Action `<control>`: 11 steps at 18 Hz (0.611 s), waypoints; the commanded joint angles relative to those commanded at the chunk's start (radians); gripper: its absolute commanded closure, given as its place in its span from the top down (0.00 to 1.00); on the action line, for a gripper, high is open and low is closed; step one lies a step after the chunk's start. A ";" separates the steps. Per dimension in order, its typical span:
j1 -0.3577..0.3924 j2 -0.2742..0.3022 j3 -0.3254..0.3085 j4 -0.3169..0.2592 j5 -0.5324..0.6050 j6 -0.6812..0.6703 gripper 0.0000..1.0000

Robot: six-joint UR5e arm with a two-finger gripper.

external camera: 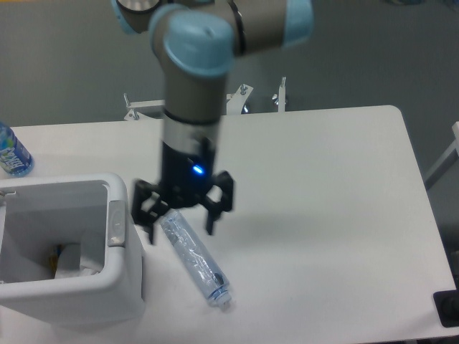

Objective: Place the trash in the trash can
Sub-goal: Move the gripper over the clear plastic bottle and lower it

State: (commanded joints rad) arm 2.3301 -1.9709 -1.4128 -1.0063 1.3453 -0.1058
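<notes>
A crushed clear bluish bottle (197, 264) lies slantwise on the white table, its cap end toward the front edge. My gripper (181, 225) hangs open right over the bottle's upper end, one finger on each side of it, with nothing gripped. The white trash can (115, 287) stands at the front left, its grey tab (116, 223) facing the bottle. Inside the can lies a crumpled white-and-clear wrapper (72, 262).
An uncrushed blue-labelled water bottle (12, 155) stands at the far left of the table. The arm's base column (197, 86) and metal brackets (280, 94) sit behind the table's rear edge. A dark object (447, 308) sits at the front right corner.
</notes>
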 joint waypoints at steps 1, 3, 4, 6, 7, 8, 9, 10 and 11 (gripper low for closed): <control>0.008 -0.025 0.002 0.002 0.005 0.000 1.00; 0.014 -0.083 0.006 0.003 0.005 0.002 1.00; 0.014 -0.110 0.015 0.005 0.006 0.002 1.00; 0.014 -0.150 0.021 0.011 0.018 0.002 1.00; 0.012 -0.167 0.021 0.014 0.026 -0.002 1.00; 0.012 -0.186 0.025 0.027 0.028 -0.005 1.00; 0.012 -0.200 0.023 0.055 0.034 -0.006 1.00; 0.011 -0.218 0.018 0.075 0.055 -0.017 1.00; 0.009 -0.230 0.014 0.080 0.087 -0.029 1.00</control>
State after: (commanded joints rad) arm 2.3393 -2.2011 -1.3989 -0.9266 1.4324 -0.1349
